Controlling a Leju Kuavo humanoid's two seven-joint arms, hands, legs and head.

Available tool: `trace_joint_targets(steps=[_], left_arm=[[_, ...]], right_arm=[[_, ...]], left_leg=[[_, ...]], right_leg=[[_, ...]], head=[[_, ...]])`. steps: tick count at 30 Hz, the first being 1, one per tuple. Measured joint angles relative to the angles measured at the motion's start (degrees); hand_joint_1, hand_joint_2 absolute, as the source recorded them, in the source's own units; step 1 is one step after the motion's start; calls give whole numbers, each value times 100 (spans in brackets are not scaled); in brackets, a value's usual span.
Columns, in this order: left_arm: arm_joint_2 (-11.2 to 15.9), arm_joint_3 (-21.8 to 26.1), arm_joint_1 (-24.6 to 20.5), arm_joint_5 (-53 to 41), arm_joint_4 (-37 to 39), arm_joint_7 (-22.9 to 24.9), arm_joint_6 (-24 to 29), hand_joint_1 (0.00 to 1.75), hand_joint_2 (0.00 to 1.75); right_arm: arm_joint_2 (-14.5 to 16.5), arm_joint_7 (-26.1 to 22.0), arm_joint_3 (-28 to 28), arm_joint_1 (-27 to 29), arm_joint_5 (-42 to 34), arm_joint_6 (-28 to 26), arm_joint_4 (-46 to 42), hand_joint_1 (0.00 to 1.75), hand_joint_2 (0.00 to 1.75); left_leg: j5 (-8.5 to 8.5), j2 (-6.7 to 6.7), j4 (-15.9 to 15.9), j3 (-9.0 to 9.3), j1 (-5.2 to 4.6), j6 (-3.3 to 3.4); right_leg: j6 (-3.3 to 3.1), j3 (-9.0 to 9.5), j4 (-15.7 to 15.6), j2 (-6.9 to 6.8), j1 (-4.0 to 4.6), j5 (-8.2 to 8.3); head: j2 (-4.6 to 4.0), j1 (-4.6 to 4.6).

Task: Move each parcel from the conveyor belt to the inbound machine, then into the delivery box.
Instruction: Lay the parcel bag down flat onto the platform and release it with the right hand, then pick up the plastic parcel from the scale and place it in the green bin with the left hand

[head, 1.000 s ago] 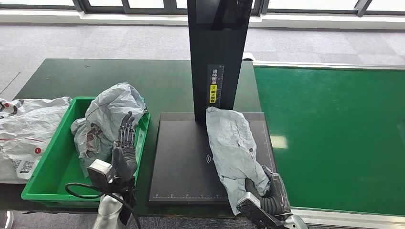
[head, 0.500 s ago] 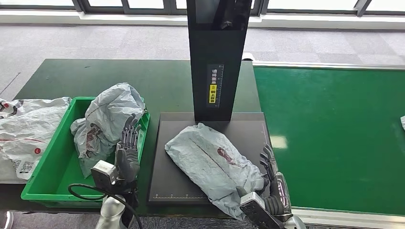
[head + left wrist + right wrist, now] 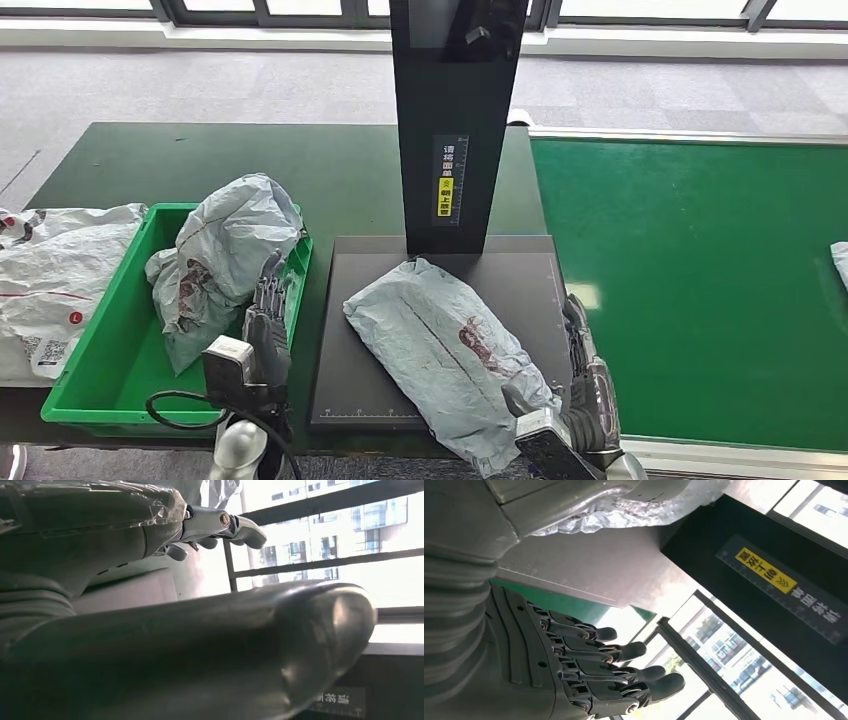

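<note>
A grey parcel (image 3: 440, 345) lies slantwise on the black plate of the inbound machine (image 3: 360, 360), in front of its black column (image 3: 455, 120). My right hand (image 3: 582, 385) stands at the parcel's near right end with its fingers straight and apart, holding nothing; the right wrist view has the same spread fingers (image 3: 589, 665) beside the crinkled parcel (image 3: 634, 510). My left hand (image 3: 264, 325) is raised flat against the right wall of the green delivery box (image 3: 110, 350), empty, fingers extended (image 3: 220, 525). Another grey parcel (image 3: 225, 250) lies in that box.
White bagged parcels (image 3: 50, 275) are piled left of the box. The green conveyor belt (image 3: 700, 280) runs on the right, with one more parcel (image 3: 838, 262) at its right edge. The machine's column stands tall behind the plate.
The parcel swung from lying along the plate's right side to lying slantwise across it. My right hand let go of it and spread its fingers. A parcel came into view on the belt.
</note>
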Motion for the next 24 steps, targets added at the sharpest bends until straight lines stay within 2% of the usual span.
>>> trace_joint_targets(steps=[4,8,12,15,19,24], left_arm=[[36,-250,16,-529,-13,-17,-191,0,0],[112,-674,-84,-1900,73,197,-87,0,0],[151,-1075,-185,-2605,223,252,-39,0,175],[163,-1319,-336,-2996,473,247,0,0,175],[161,-1640,-613,-3456,986,268,116,0,0],[117,-1997,-1048,-3863,1898,378,259,0,0]], right_arm=[[3,-162,6,94,-242,83,-302,0,175],[3,-246,20,163,-450,178,-560,0,175],[1,-267,77,169,-532,202,-654,0,175],[-1,-287,109,149,-587,211,-658,0,175],[-4,-349,116,115,-674,281,-654,0,175],[-10,-442,120,64,-794,416,-619,0,175]], left_leg=[[-6,-1,0,-5,-1,2],[-7,1,0,-7,-2,2],[-7,5,0,-6,-2,2],[-7,3,0,-6,-2,2],[-7,5,0,-6,-1,2],[-7,4,1,-6,-2,2]], right_leg=[[1,-3,-1,-1,-1,-2],[1,-5,-2,-1,-1,-2],[2,-8,-3,4,-1,-1],[2,-6,-2,2,-1,-1],[2,-7,-2,2,-1,-1],[2,-6,-2,2,-1,0]], head=[[0,0],[0,1],[0,1],[0,-1],[0,0],[0,1]])
